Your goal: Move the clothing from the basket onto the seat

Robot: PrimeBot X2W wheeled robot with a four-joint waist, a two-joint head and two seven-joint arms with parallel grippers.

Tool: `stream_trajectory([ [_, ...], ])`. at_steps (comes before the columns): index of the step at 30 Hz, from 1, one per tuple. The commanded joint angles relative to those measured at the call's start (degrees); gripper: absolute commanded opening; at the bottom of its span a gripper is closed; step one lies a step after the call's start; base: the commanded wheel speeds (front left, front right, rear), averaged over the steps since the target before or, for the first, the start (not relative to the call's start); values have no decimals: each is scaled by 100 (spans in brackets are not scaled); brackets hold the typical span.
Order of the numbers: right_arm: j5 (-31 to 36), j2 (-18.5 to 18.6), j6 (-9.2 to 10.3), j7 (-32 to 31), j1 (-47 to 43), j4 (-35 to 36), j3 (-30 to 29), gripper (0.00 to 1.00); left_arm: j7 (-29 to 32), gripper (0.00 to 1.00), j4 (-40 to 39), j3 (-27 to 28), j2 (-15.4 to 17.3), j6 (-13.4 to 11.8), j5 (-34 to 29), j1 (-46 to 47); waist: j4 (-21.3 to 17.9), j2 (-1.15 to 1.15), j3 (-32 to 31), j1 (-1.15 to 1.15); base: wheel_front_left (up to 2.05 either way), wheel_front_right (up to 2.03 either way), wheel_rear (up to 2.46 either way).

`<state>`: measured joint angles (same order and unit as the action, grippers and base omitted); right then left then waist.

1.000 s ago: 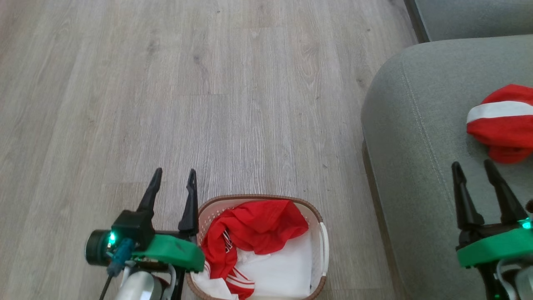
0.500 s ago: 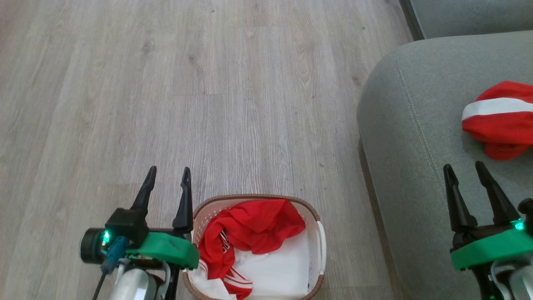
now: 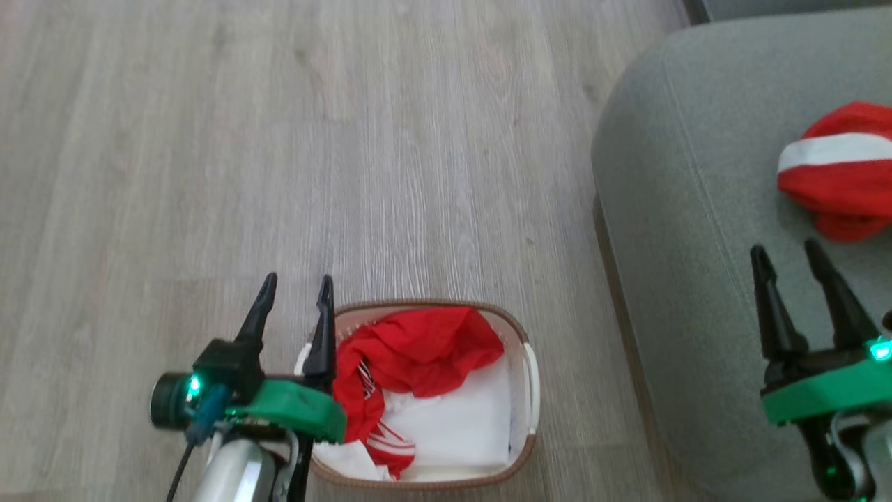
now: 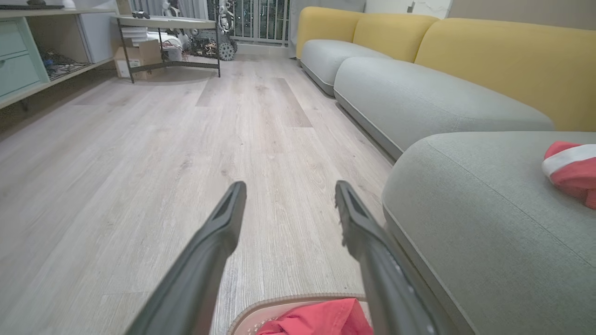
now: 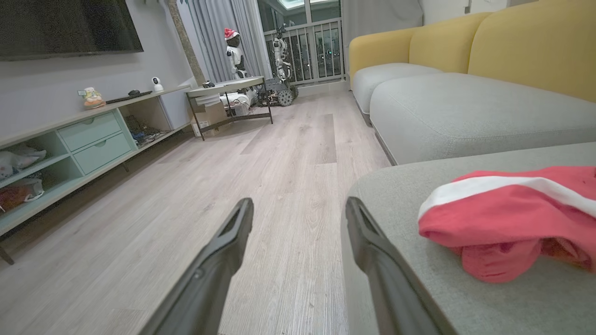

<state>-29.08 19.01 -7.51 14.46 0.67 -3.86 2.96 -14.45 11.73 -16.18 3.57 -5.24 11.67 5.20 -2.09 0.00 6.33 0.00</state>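
Lying in the basket (image 3: pixel 418 305), the clothing (image 3: pixel 418 345) sits just right of the left gripper (image 3: pixel 297 280), fingers spread, empty. The right gripper (image 3: pixel 785 249), likewise spread and empty, hangs over the seat (image 3: pixel 683 209) near one garment (image 3: pixel 836 174). Left arm judged nearer.

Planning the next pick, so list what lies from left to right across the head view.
left hand → basket with red clothing in it → seat → right hand
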Motion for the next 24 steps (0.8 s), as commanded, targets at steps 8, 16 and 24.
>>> stream_trajectory([
  [8, -263, 412, 2, 53, 569, 363, 121, 100, -55, 100, 192, -36, -55, -80, -65, 814, -213, 0, 842, 0, 0, 0, 0],
  [16, -488, 604, 2, 53, 989, 501, 118, 100, -55, 100, 1122, -322, -67, -134, 117, 1476, -401, 0, 1638, 0, 0, 0, 0],
  [24, -669, 751, 2, 53, 1516, 697, 173, 100, -55, 100, 2808, -532, -68, -100, 531, 2349, -655, 0, 2390, 0, 0, 0, 0],
])
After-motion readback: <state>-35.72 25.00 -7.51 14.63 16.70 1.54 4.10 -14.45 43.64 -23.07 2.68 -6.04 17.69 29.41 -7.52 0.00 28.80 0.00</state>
